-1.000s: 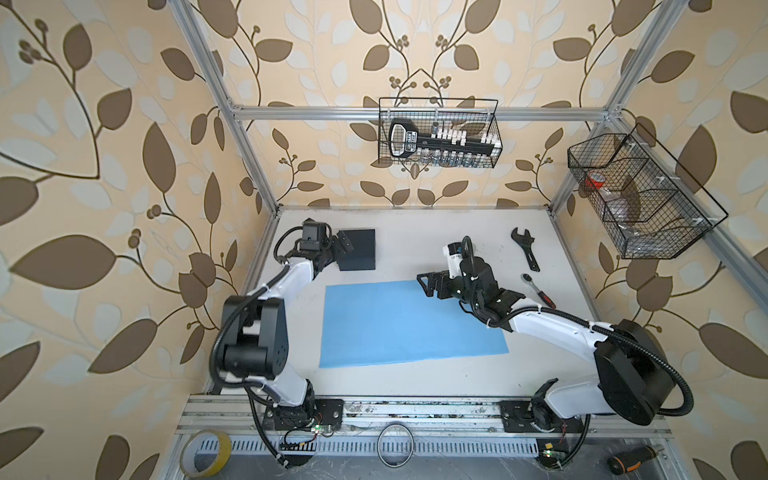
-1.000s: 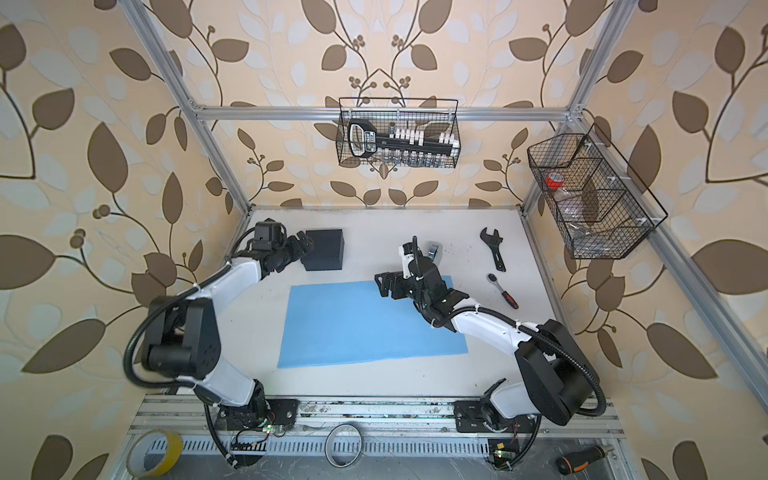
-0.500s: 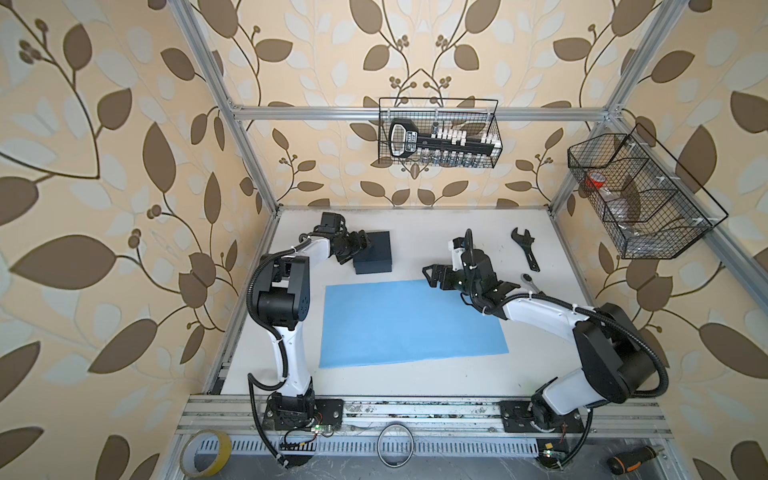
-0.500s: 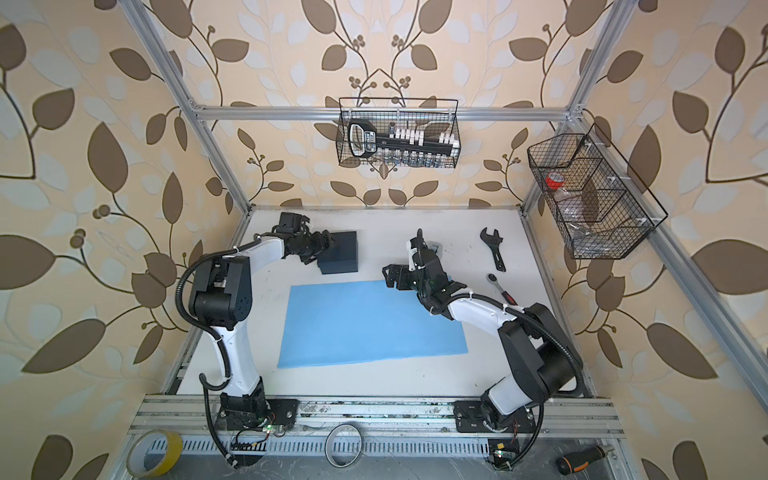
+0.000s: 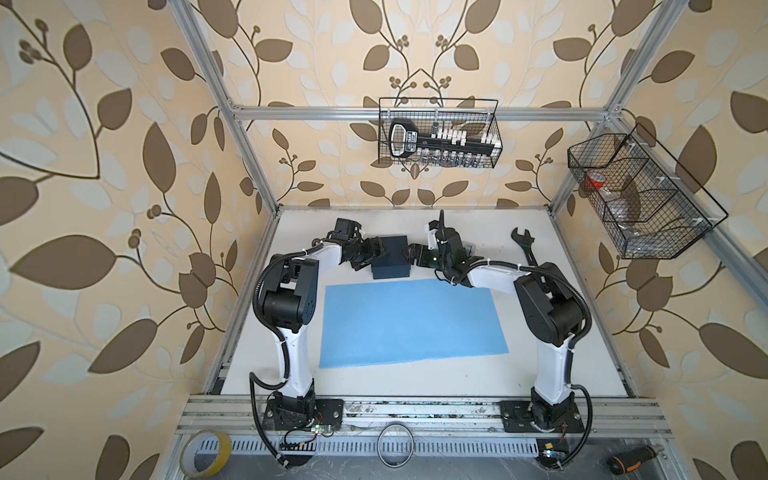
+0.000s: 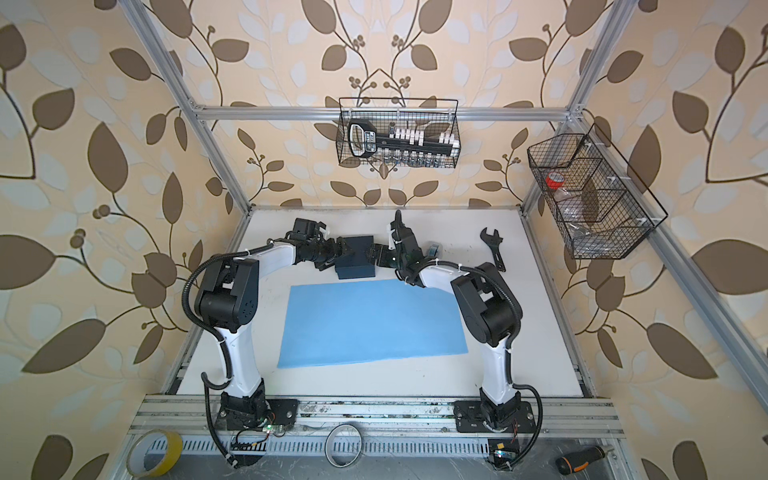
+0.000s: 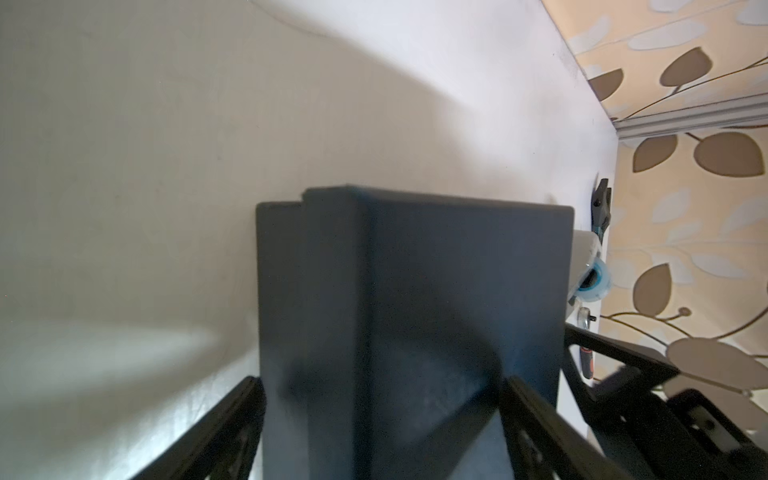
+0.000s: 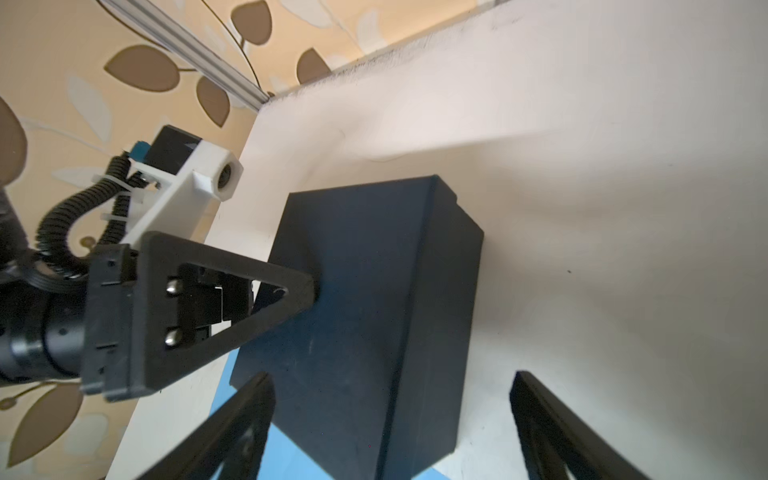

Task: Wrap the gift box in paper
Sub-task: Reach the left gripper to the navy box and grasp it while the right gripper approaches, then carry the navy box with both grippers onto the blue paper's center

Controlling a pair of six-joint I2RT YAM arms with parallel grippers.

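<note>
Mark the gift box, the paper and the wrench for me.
gift box (image 5: pixel 390 251): in a top view, on its top face.
paper (image 5: pixel 411 322): in a top view, middle of the sheet.
wrench (image 5: pixel 523 241): in a top view, on its head.

The matte black gift box (image 5: pixel 390 262) (image 6: pixel 355 262) (image 7: pixel 415 291) (image 8: pixel 374 291), roughly cubic with its lid seated, sat at the far long edge of the paper (image 5: pixel 411 322) (image 6: pixel 370 322), left of that edge's middle; whether it overlapped the sheet was unclear. The paper, a wide rectangular sheet, lay flat, light sky-blue face up.
</note>
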